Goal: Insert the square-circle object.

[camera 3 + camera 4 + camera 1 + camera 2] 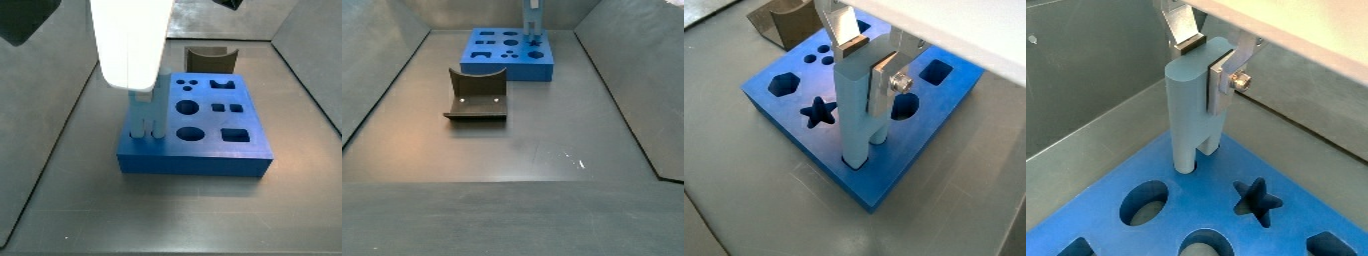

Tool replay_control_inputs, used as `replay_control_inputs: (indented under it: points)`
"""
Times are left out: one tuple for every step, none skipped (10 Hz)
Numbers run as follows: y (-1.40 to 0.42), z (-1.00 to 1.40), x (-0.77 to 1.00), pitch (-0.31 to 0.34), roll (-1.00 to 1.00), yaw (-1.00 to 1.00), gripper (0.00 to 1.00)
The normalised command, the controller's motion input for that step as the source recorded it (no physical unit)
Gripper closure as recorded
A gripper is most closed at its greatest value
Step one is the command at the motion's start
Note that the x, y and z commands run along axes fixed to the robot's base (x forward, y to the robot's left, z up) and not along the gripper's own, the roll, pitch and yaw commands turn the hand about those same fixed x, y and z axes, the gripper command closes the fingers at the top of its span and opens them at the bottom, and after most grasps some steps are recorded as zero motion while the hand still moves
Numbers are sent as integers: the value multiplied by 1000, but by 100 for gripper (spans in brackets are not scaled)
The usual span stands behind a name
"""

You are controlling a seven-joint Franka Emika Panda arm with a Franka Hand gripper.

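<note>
The square-circle object (855,115) is a tall light-blue bar standing upright on the dark-blue block (824,150). Its two prongs meet the block's top near one edge. My gripper (867,70) straddles the bar's top. One finger plate (885,85) lies flat on one face, and the other finger (850,40) shows behind the opposite face. The same grip shows in a wrist view where the gripper (1204,65) holds the bar (1189,110) over the block (1193,195). Both side views show the bar (139,112) (533,28) on the block (187,165) (509,68).
The block has several shaped holes, among them a star (818,112) and a hexagon (780,85). The dark fixture (476,95) stands on the grey floor apart from the block; it also shows in a side view (210,55). Grey walls enclose the floor.
</note>
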Motion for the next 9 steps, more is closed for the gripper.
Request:
replay_control_inputs:
  points:
    - [-109, -520, 0, -50, -120, 0, 100]
    - [-100, -477, 0, -53, -113, 0, 100]
    - [-111, -454, -3, -53, -79, 0, 100]
    - [-71, -506, 0, -20, -116, 0, 100]
    - [-83, -571, 0, -19, -37, 0, 100]
    - [-37, -574, 0, -33, 0, 17, 100]
    - [0, -357, -26, -39, 84, 37, 100]
    - [0, 0, -100, -47, 0, 11, 100]
    - [0, 0, 0, 0, 0, 0, 100]
